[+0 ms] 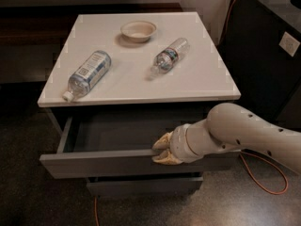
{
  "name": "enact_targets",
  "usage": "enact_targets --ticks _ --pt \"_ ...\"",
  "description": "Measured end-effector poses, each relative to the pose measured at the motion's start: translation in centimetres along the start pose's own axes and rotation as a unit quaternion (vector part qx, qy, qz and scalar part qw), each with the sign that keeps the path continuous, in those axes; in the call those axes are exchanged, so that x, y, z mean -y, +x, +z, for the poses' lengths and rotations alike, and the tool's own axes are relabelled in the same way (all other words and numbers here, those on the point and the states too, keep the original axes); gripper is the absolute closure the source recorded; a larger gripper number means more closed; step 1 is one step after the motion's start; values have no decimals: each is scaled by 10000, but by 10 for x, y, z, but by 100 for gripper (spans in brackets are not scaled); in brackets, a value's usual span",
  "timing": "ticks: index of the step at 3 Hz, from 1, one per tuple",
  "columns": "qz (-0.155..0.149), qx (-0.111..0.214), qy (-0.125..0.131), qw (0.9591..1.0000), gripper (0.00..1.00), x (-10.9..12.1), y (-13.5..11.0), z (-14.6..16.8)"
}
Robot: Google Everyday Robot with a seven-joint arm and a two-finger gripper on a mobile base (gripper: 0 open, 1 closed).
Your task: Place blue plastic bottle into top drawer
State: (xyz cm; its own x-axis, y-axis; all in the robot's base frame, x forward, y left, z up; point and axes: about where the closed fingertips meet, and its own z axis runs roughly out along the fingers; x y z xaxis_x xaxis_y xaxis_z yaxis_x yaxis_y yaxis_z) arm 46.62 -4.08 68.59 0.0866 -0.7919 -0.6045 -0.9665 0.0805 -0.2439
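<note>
A grey drawer cabinet with a white top (207,81) fills the middle of the view, and the robot's pale arm (244,133) comes in from the right across its front. The top drawer (94,163) is pulled well out, and the part of its grey interior that shows is bare. The gripper (161,151) sits at the upper lip of the drawer front, right of centre; it is clamped on that lip. The blue plastic bottle (88,73) lies on its side near the left front of the top, white cap toward the front edge and well apart from the gripper. It looks light and thin-walled, so it would likely dent under a hard squeeze. Being round and smooth, it may also roll or slip. The labelled mid-body, taken across its width, seems the best place to hold it. How full it is, and so how heavy, cannot be made out. Farther back, a slimmer clear bottle (170,55) lies tilted to the right of centre, and a shallow pale bowl (138,30) stands behind it. The cabinet top shades the drawer's back and the arm covers its right end, so both are hidden. The front of a lower drawer (141,185) shows below. An orange cable (275,185) loops on the floor at the right.
</note>
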Motion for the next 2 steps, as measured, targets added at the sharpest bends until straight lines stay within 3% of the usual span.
enact_targets --ticks 1,2 --pt "48 248 35 9997 100 -24 -14 -13" --pt "48 248 35 9997 100 -24 -14 -13"
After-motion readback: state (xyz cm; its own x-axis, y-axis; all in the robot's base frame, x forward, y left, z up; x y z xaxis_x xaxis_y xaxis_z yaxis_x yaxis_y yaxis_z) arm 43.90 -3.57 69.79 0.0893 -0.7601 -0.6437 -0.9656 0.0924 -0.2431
